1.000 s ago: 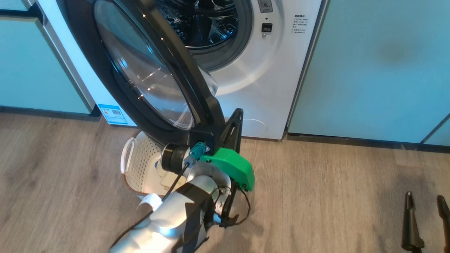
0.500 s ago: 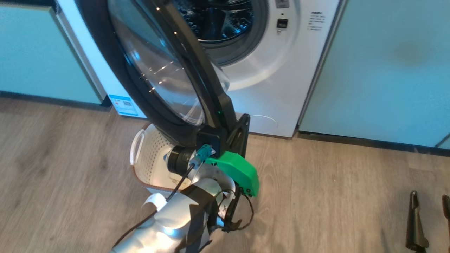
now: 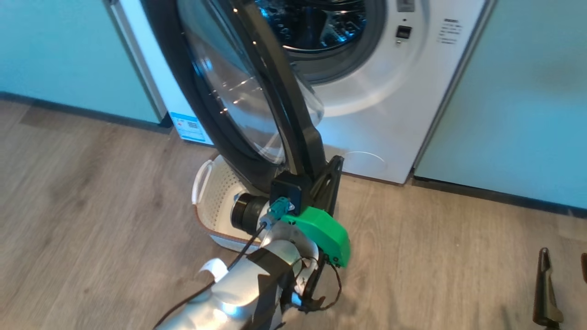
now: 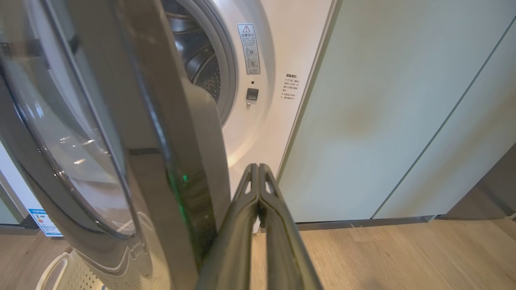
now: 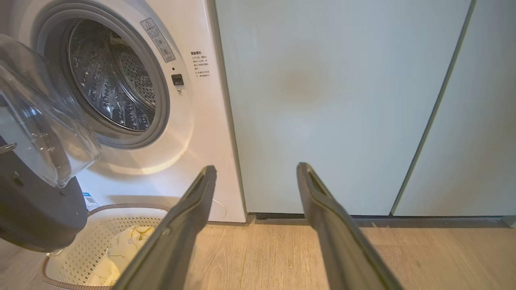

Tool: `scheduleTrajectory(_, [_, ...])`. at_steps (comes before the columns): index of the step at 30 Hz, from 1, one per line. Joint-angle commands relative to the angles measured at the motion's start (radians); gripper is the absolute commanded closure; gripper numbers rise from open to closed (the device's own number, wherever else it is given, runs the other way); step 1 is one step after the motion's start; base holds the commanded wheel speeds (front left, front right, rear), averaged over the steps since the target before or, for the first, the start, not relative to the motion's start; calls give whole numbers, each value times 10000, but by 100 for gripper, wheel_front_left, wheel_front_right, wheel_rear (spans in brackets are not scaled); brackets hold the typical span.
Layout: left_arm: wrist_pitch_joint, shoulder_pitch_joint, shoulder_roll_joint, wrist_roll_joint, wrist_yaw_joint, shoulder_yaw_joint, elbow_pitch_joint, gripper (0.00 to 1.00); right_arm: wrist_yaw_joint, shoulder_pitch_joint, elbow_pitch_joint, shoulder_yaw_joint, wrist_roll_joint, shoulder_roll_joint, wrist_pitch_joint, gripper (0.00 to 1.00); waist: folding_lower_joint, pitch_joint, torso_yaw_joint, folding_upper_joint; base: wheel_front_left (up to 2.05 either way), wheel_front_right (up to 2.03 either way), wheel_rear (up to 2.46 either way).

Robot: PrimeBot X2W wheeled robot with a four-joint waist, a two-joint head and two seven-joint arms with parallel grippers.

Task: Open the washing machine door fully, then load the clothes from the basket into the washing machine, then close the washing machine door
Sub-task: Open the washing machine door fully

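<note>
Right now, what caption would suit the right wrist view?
Open fingers near the washer, door open; clothes lie in the basket.

Head view down onto the washing machine (image 3: 390, 114), left wrist view close beside its door (image 4: 161, 121) edge, right wrist view low facing it, drum mouth (image 5: 109, 80) shared.

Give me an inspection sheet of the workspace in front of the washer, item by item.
Surface: wooden floor, no spills seen.
Job's things: washing machine door partly open, hanging over the basket; washing machine standing open; clothes in the basket.
Clutter: nothing seen.
Tools: left tool shut beside the door's edge, contact unclear; right tool open, holding nothing.
Cables: black cable along the left forearm.
Surroundings: pale green cabinets either side of the machine.
</note>
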Motion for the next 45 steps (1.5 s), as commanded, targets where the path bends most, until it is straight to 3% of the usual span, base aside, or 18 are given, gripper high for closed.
scheduleTrajectory(1, [-97, -221, 243, 101, 209, 519, -180, 100, -29, -373, -360, 158, -79, -181, -67, 0, -1, -28, 204, 0, 0, 0, 0])
scheduleTrajectory(18, [-98, 680, 425, 587, 410, 581, -978, 100, -29, -215, -310, 72, -199, -181, -67, 0, -1, -220, 1563, 0, 0, 0, 0])
scheduleTrajectory(33, [-99, 1784, 1409, 953, 1386, 1006, -1946, 100, -29, -152, -364, 84, -239, -181, -67, 0, -1, -265, 2467, 0, 0, 0, 0])
scheduleTrajectory(45, [-99, 2566, 2219, 980, 2091, 2264, -2796, 100, -29, -220, -414, -105, -359, -181, -67, 0, -1, -162, 2749, 0, 0, 0, 0])
